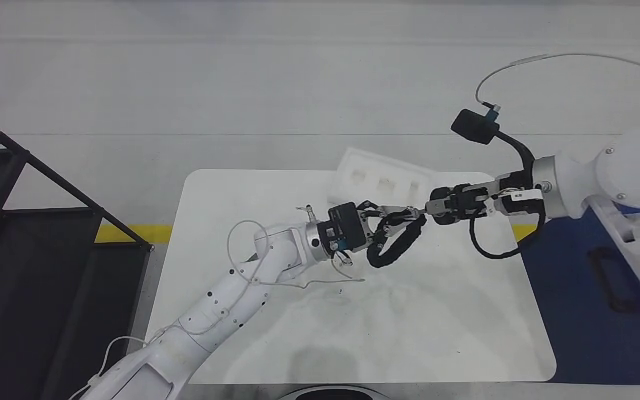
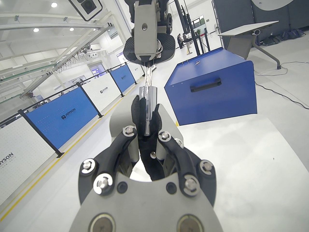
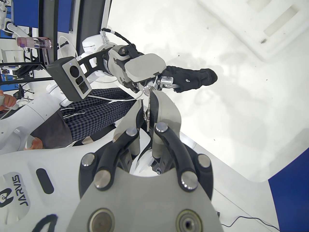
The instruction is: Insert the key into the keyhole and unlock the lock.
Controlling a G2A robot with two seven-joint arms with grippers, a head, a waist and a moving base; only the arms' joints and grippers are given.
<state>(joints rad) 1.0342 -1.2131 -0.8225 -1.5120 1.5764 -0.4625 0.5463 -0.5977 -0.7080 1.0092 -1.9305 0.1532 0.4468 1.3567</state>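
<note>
My left gripper is shut on the lock, a chrome cylinder with a black cable loop, held above the table's middle. The right gripper is shut on the silver key and faces the left gripper from close range. In the left wrist view the key's blade runs from the right gripper straight to the cylinder's end face, and its tip meets the keyhole. How deep it sits cannot be told. In the right wrist view the lock lies just past the key's tip.
A white foam tray with cut-out pockets lies at the table's far edge behind the grippers. A blue box with a black handle stands off the table's right side, and a black frame stands to the left.
</note>
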